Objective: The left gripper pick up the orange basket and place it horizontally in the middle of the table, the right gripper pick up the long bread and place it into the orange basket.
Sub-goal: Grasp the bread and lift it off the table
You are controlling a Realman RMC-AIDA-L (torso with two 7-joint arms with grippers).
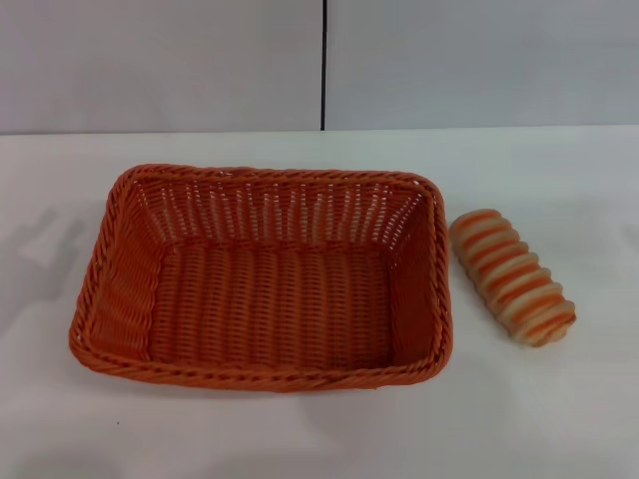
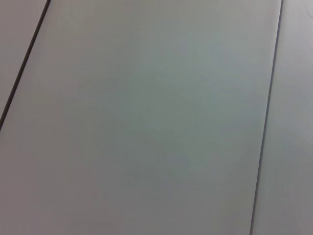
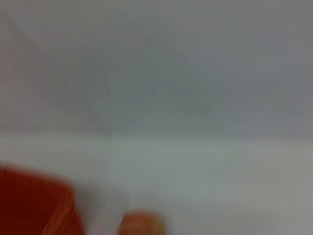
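The orange basket (image 1: 262,277) lies flat and empty in the middle of the white table (image 1: 539,419), its long side running left to right. The long bread (image 1: 512,276), cream with orange-brown stripes, rests on the table just right of the basket, apart from its rim. In the right wrist view a corner of the orange basket (image 3: 34,205) and an end of the long bread (image 3: 142,224) show blurred. Neither gripper appears in any view.
A grey wall with a dark vertical seam (image 1: 323,65) stands behind the table. The left wrist view shows only grey panels with dark seams (image 2: 266,117). Bare tabletop lies in front of the basket and to its left.
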